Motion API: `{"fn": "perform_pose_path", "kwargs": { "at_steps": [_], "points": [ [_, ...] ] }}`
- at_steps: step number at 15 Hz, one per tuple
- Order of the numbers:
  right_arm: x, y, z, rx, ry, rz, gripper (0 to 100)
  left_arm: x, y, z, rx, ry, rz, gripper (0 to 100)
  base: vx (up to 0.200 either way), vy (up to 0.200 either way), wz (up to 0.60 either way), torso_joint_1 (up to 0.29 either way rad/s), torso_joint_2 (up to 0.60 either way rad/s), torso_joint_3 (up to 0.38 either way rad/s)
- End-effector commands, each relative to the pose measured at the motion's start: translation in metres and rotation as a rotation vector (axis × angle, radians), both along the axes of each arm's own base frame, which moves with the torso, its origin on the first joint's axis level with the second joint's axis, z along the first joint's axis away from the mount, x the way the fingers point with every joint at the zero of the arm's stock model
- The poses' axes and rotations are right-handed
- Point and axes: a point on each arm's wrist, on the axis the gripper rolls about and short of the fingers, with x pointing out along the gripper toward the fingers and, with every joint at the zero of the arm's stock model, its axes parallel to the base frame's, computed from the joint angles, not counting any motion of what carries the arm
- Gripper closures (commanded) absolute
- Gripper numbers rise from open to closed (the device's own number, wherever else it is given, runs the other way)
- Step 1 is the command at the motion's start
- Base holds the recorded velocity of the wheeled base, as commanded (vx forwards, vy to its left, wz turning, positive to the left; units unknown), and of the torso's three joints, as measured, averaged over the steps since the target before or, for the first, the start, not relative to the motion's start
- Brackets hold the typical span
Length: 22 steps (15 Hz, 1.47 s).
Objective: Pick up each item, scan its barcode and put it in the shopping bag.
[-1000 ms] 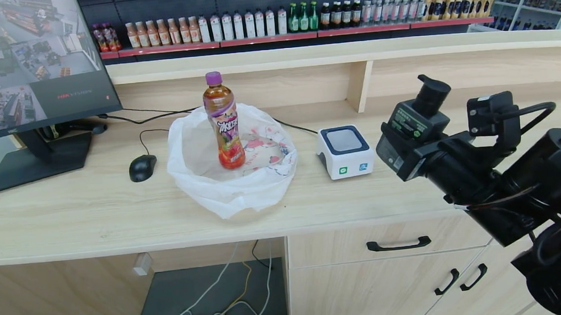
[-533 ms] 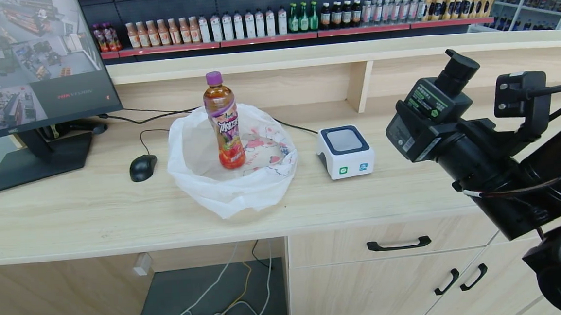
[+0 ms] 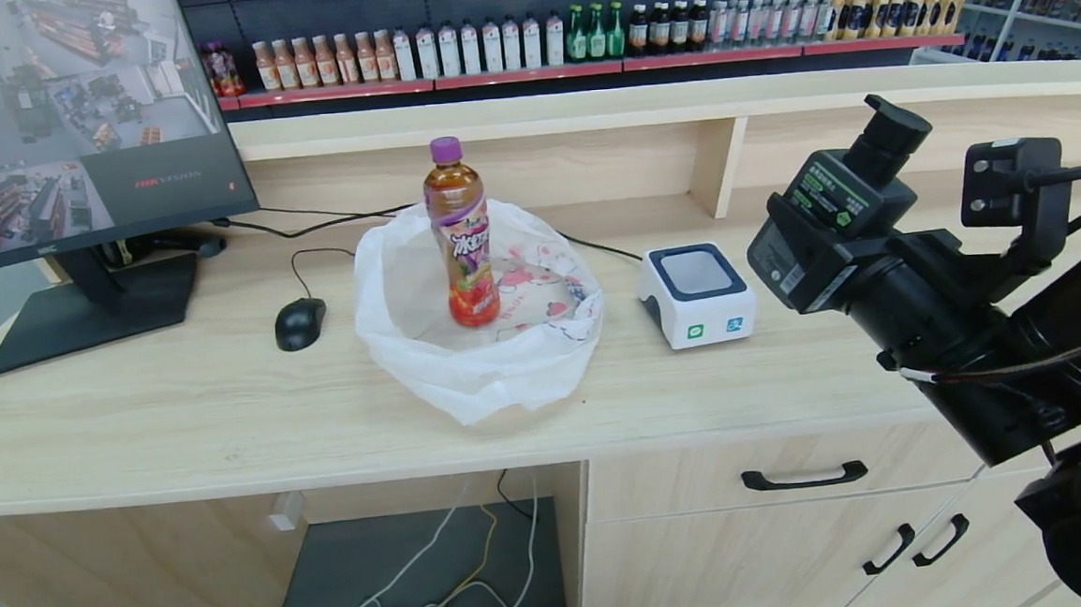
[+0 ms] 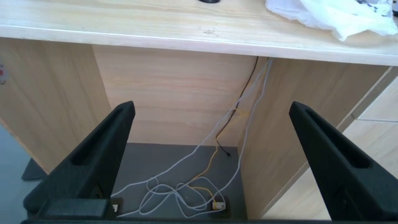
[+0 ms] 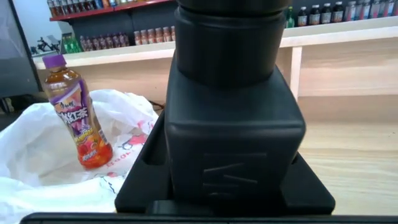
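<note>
One bottle [image 3: 461,233] of amber-orange drink, with a purple cap and a purple and red label, stands upright inside the shopping bag [image 3: 508,381]. The bag is white plastic with red print. It lies opened out on the pale wooden counter [image 3: 181,410], its rim slumped low around the bottle's base, so most of the bottle rises clear of it. Just to the bag's right sits the scanner [image 3: 698,294], a small white box with a dark-framed window on top, near the bag but not touching it. A black cable runs from the scanner behind the bag. To the bag's left lies a black mouse [image 3: 300,323], and farther left stands a monitor [image 3: 69,107] on a black foot. Beyond the bag, past the counter's raised back ledge, a shelf [image 3: 582,66] carries a long row of drinks. The right gripper [image 3: 856,172] is on the bag's right, farther out than the scanner, raised above the counter and well apart from the bag. It is partly closed, most likely holding a black object. The left gripper [image 4: 211,112] is about level with the bag, before the counter's open underside, with its jaws spread wide and nothing between them. Loose cables [image 4: 205,180] trail to the floor there. Below the bag and to its right are drawers [image 3: 778,505] with black handles.
</note>
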Motion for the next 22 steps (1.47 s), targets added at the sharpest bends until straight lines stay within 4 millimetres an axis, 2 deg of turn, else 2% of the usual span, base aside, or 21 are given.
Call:
{"fn": "perform_pose_path", "kwargs": {
  "at_steps": [1,6,11,15,18,22],
  "points": [
    [0.001,0.000,-0.001,-0.001,0.001,-0.003,100,0.000,0.000,0.000,0.000,-0.001,0.002,0,0.000,0.200,0.00,0.002,0.00,0.007],
    [0.004,0.001,-0.003,-0.007,0.007,-0.004,100,0.000,0.000,0.000,0.002,-0.001,0.002,0,0.000,0.200,0.00,0.003,0.00,0.004],
    [0.008,0.006,-0.010,-0.017,0.029,0.008,100,0.000,0.000,0.000,0.005,-0.001,0.002,0,0.000,0.000,0.00,0.000,0.00,0.000],
    [0.002,0.025,-0.017,-0.034,0.049,0.077,100,0.000,0.000,0.000,0.005,-0.001,0.002,0,0.000,0.000,0.00,0.000,0.00,0.000],
    [0.010,0.033,-0.025,-0.058,0.062,0.089,100,0.000,0.000,0.000,0.003,-0.001,0.002,0,0.000,0.000,0.00,0.000,0.00,0.000],
    [0.039,0.056,-0.013,-0.041,0.023,0.112,100,0.000,0.000,0.000,0.003,-0.001,0.002,0,0.000,0.000,0.00,0.000,0.00,0.000]
  ]
}}
